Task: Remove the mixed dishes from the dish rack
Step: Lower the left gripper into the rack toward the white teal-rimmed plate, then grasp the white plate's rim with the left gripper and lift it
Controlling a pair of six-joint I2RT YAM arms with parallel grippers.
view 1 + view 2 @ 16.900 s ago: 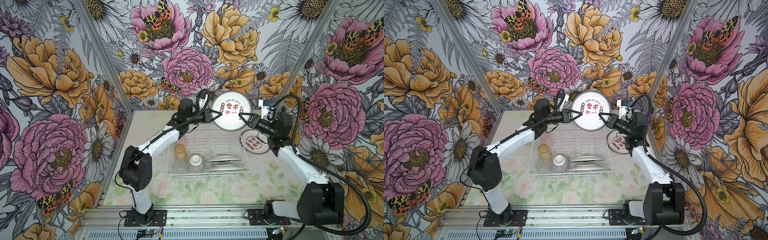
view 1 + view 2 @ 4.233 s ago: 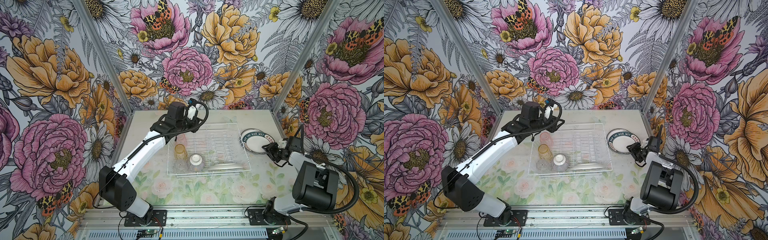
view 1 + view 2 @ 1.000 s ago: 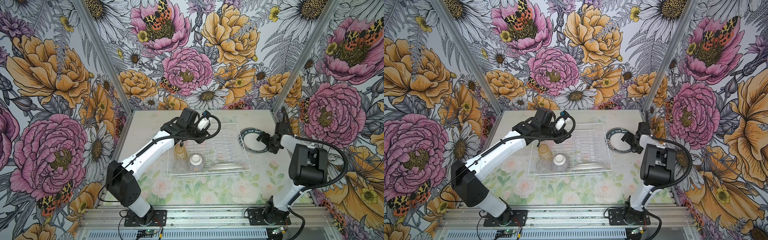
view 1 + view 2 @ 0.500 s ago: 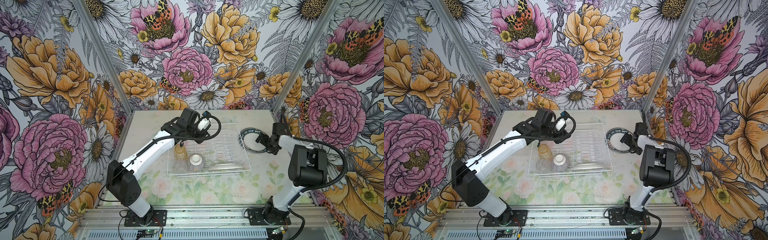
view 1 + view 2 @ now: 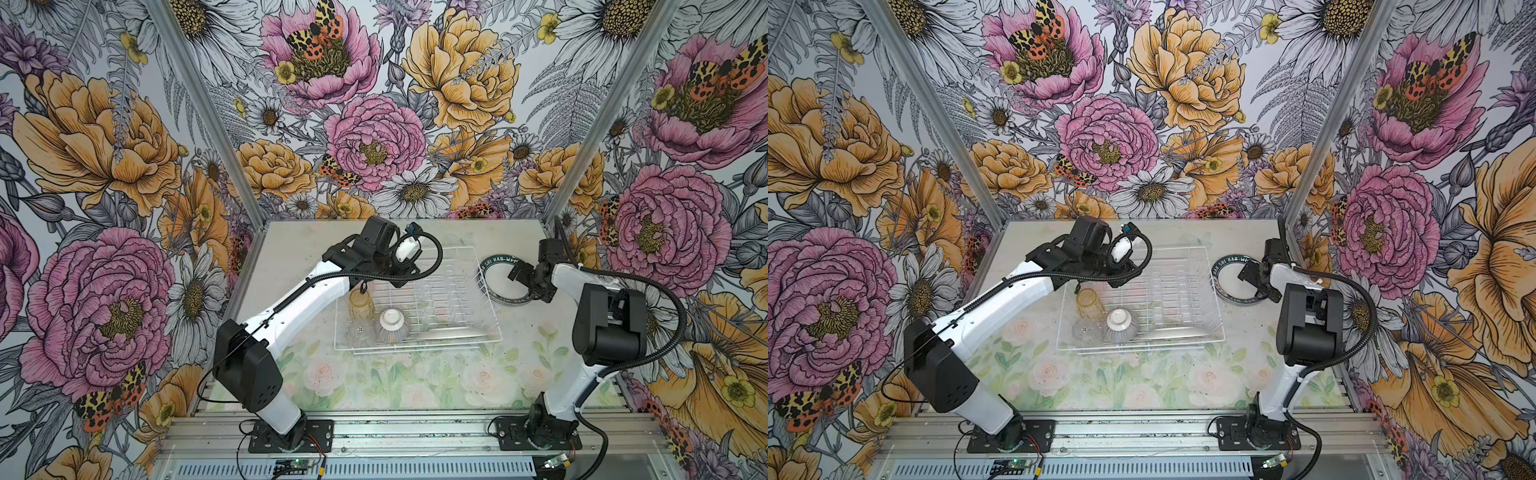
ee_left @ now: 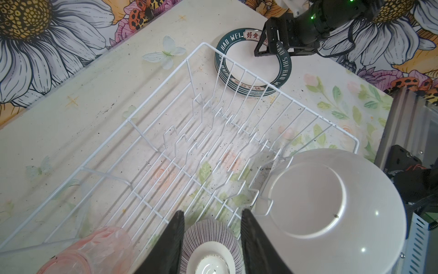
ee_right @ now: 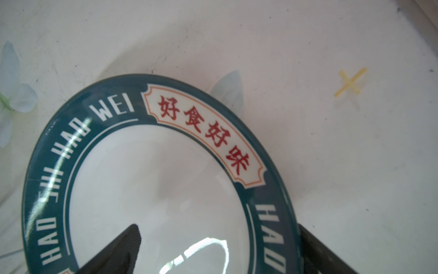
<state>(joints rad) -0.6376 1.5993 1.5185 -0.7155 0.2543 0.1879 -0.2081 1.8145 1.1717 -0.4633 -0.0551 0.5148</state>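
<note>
In both top views the dish rack [image 5: 490,303] sits mid-table. It holds an amber tumbler [image 5: 360,304], a clear tumbler [image 5: 358,332], an upturned ribbed bowl [image 5: 391,323] and one white plate [image 5: 449,332] low along its near side. A stack of plates [image 5: 494,262] lies on the table just beside the rack's right wall, with the right gripper [image 5: 516,275] over it. The left gripper [image 5: 412,268] hangs above the rack's far-left part, well clear of the amber tumbler.

In the left wrist view, the left gripper's fingers are partly spread and pinch nothing. The ribbed bowl shows beyond the gap, a pink tumbler [image 6: 99,246] lies to one side, and the white plate leans on the prongs. How many plates the stack holds is hard to count here, perhaps four.

In the right wrist view, the jaws are spread wide across the top plate's green rim and grip nothing.

The plates seem nearly done, and the glasses and bowl are next. The left gripper should drop over one piece and close. The right gripper must lift clear and then reach for the last plate.
</note>
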